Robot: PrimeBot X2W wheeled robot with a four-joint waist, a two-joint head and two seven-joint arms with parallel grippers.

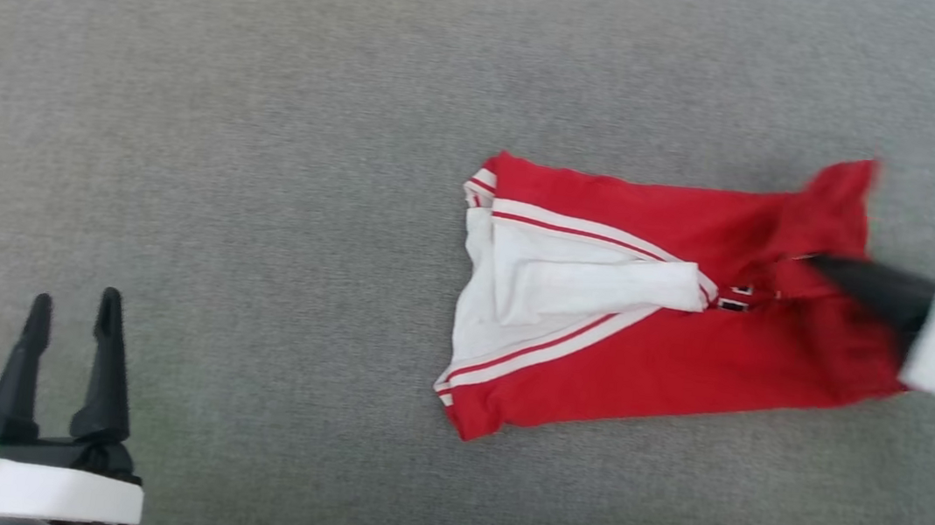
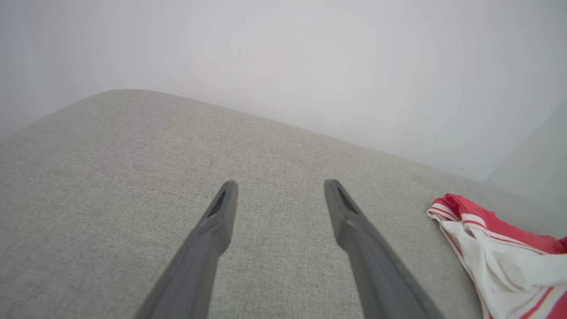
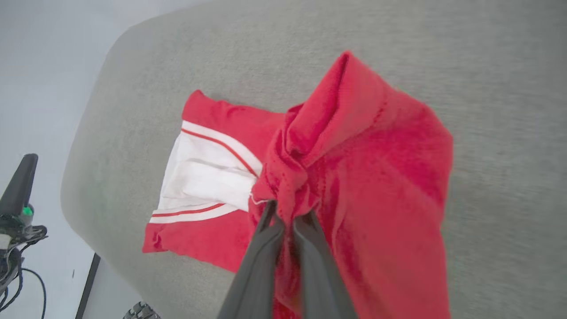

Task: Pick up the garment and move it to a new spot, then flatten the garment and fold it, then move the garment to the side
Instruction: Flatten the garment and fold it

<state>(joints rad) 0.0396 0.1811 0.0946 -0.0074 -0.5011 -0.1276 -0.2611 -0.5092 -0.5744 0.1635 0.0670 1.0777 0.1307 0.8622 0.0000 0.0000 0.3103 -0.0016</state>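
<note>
Pinching shirt (image 3: 376,146) in right claw (image 3: 289,212), clenched on bunched red fabric.
Hovering with left claw (image 2: 280,186) released over grey cushion (image 2: 133,155), shirt well off to its right.

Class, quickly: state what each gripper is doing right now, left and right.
Left gripper: open, holding nothing.
Right gripper: closed on the garment.
</note>
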